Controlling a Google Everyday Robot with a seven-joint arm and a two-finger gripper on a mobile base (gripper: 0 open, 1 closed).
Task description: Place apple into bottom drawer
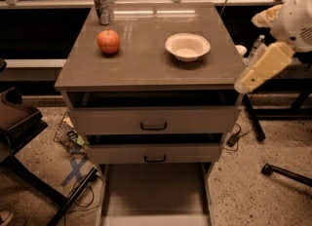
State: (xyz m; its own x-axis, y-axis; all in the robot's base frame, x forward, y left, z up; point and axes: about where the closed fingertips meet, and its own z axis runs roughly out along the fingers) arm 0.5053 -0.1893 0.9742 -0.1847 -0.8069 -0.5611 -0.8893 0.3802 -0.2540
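Note:
The red-orange apple (108, 41) sits on the grey cabinet top (146, 64), at the left, apart from everything else. The bottom drawer (155, 193) is pulled out at the lower edge of the view, and its pale flat floor is bare. My gripper (245, 83), a cream-coloured piece on the white arm, hangs in the air at the cabinet's right edge, well above the top. It is well to the right of the apple and holds nothing that I can see.
A white bowl (187, 46) stands on the top, right of the apple. A metal can (101, 6) stands behind the apple at the back left. The two upper drawers (153, 122) are slightly open. A dark chair (19, 122) is on the left, and cables lie on the floor.

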